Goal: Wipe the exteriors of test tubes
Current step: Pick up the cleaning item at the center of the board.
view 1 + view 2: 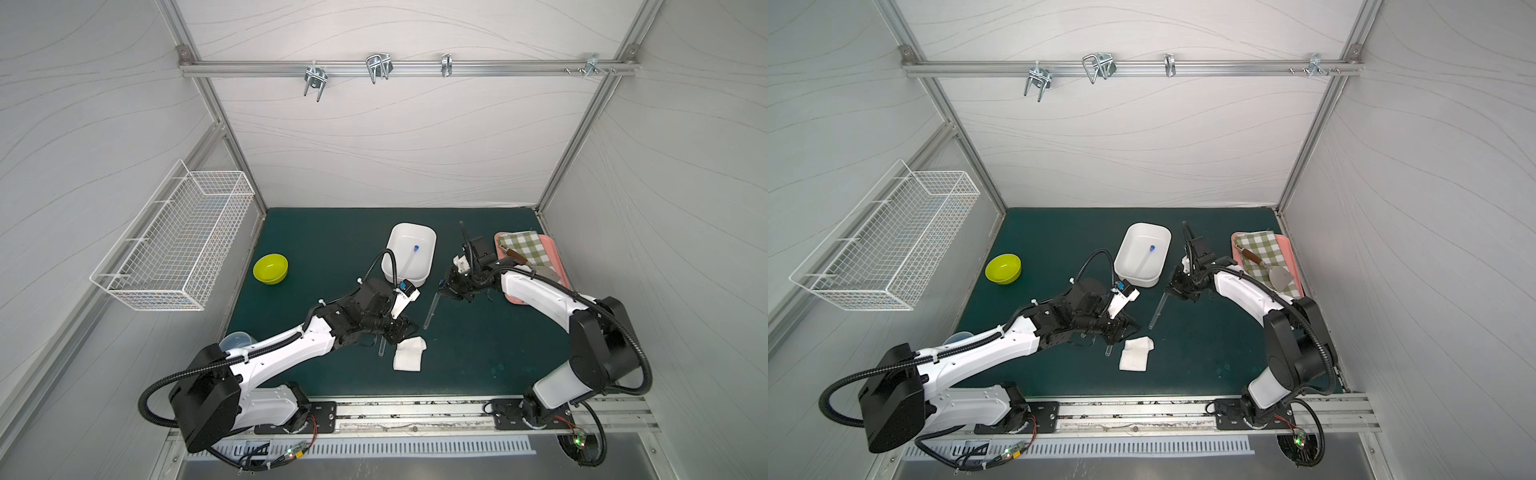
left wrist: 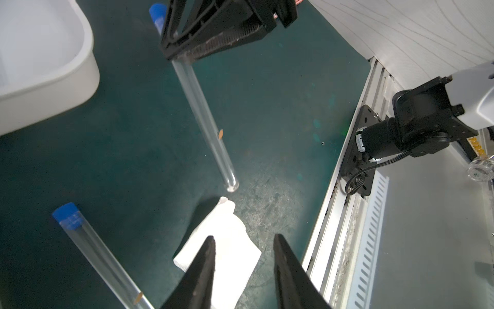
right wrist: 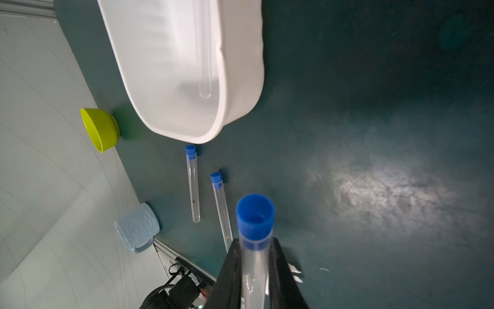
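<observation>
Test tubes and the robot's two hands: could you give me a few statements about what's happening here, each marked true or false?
1. The right hand holds a test tube just below its blue cap. True.
2. The white tub is empty. False: one tube lies in it.
3. The left hand is clamped on the white cloth. False: its fingers stand apart, and the cloth lies on the mat.
4. Two more capped tubes lie on the mat. True.
5. The yellow-green bowl has a tube in it. False: it is empty.
</observation>
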`<state>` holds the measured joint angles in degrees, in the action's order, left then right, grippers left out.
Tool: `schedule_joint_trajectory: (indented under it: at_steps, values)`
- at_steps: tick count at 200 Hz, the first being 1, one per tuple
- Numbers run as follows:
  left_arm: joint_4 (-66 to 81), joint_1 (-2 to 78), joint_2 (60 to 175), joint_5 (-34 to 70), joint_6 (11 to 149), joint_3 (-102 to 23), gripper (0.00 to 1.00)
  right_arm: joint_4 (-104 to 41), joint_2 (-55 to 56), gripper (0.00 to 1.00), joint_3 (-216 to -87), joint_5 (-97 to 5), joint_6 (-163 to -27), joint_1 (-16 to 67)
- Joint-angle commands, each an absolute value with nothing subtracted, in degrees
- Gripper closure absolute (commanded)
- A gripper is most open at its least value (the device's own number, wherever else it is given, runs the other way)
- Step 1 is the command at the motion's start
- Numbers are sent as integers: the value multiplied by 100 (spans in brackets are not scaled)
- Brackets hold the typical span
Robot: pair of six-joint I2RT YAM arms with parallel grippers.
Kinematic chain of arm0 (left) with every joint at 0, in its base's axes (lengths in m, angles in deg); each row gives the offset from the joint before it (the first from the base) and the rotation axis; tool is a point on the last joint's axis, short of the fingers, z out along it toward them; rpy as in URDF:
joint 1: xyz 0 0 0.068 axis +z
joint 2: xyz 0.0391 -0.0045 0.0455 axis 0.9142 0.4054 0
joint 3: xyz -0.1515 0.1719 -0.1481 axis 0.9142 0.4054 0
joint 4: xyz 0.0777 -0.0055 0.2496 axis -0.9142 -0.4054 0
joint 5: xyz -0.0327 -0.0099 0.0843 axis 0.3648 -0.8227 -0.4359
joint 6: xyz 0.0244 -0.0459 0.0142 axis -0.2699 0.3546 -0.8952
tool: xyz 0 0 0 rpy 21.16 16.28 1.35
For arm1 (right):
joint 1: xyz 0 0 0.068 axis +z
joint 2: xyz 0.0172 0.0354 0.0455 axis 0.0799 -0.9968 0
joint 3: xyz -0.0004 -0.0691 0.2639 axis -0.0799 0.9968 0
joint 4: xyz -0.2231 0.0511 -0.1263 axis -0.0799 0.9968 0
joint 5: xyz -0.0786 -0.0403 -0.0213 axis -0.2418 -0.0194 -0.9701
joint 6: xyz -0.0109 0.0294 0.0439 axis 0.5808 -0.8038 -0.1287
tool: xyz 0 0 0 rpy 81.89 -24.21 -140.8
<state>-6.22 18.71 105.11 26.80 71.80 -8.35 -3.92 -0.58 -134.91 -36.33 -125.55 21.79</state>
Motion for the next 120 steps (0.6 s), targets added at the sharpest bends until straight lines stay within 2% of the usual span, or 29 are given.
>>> schedule_joint_trajectory:
  at_steps: [1,76,120]
  values:
    - [-587,1772,10557,2546,7077,-726,57,-124,177,88,-13311,-3686,-12332,1950]
    - [-1278,1202,11730,2445,6258,-1313,52,-333,621,88,-12460,-3491,-12304,1478]
    - [-1710,909,12303,1908,5793,-1639,52,-298,798,87,-12334,-3366,-12168,1186]
